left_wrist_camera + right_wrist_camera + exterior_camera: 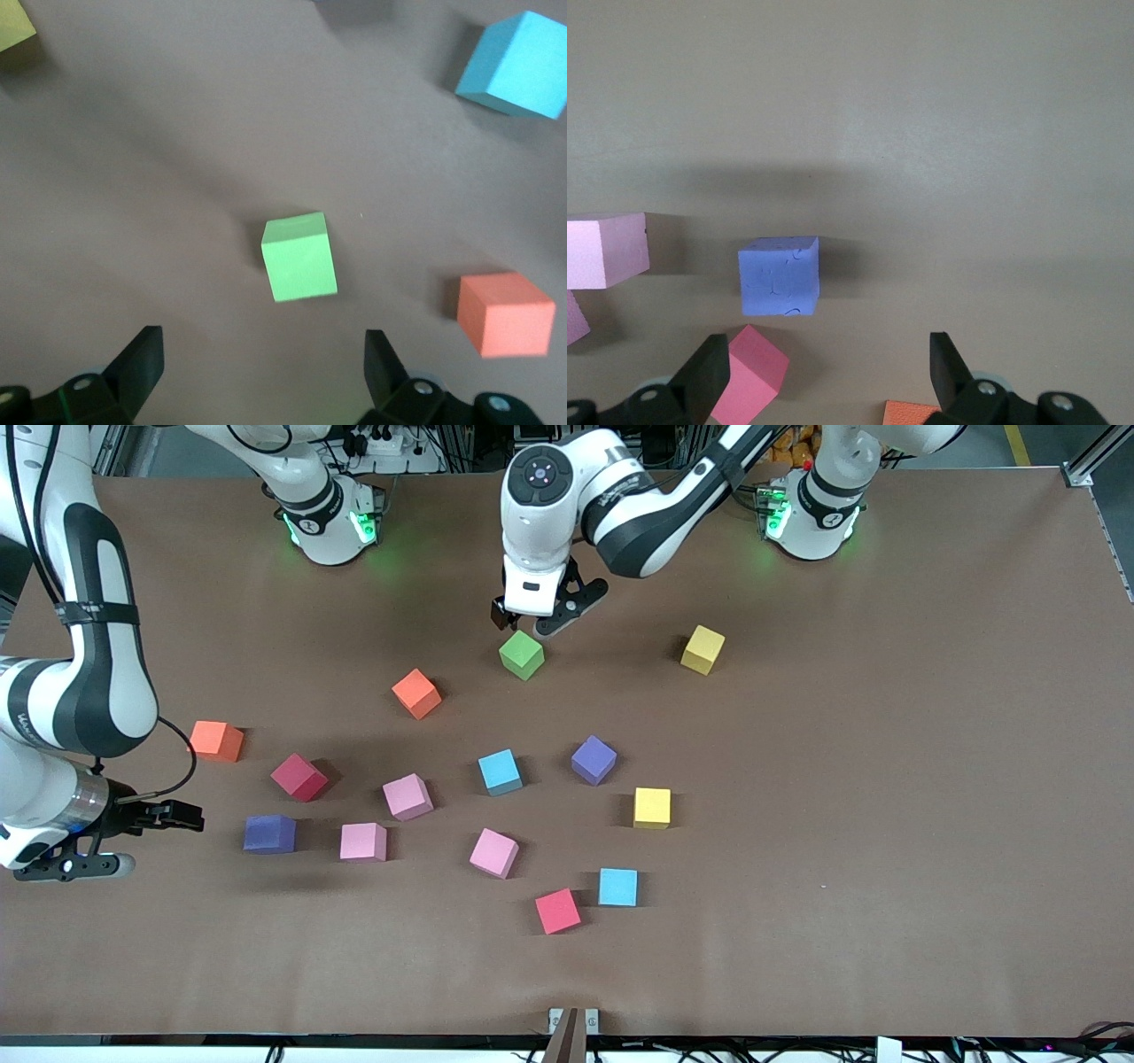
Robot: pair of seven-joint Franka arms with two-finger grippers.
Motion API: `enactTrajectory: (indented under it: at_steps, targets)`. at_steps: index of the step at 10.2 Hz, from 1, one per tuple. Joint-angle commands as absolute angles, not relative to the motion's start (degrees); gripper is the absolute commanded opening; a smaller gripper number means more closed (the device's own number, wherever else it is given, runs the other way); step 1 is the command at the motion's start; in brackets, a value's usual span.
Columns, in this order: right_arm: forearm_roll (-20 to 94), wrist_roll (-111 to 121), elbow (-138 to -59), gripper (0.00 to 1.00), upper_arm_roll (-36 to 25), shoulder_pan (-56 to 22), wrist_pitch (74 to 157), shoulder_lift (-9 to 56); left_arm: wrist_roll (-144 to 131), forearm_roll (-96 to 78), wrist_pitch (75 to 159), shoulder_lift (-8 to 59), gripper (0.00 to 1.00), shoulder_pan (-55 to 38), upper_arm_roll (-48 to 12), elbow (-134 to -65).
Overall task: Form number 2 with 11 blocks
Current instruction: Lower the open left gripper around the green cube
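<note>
Loosely scattered blocks (500, 771) dot the desk (886, 779). Left hand (539, 618) hangs wide open, empty, over the green block (521, 654); right hand (151, 837), open and empty, hangs beside a purple block (269, 833).

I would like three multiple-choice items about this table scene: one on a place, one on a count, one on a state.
1. Over which block is the left gripper?
A. green block
B. a red block
C. a light blue block

2. How many pink blocks lie on the table?
A. one
B. three
C. five

3. How do the right gripper's jaws stand?
A. shut on a purple block
B. shut on nothing
C. open, holding nothing

Key: 1 A, the left wrist view shows green between the fingers; 2 B, three pink cubes lie in the cluster; 3 C, its fingers are spread apart.
</note>
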State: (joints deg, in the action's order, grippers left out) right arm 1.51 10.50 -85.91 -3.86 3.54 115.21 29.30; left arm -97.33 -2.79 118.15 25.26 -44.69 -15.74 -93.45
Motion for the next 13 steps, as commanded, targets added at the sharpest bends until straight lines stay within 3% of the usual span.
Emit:
enactTrajectory:
  at_steps: [1, 6, 13]
  targets:
    - [1.67, 10.72, -85.25, 1.0, -3.69, 4.48, 115.14, 30.23, -101.68, 1.31, 121.27, 28.55, 1.0, -45.7, -15.82, -93.34]
    - [1.49, 11.16, -85.43, 1.0, -3.78, 5.98, 117.77, 32.25, -109.66, 4.55, 135.07, 36.55, 1.0, -47.89, -15.82, -93.69]
    - [1.49, 11.16, -85.52, 1.0, -3.78, 5.89, 118.48, 33.22, -115.48, 6.85, 137.37, 38.76, 1.0, -48.08, -15.73, -94.74]
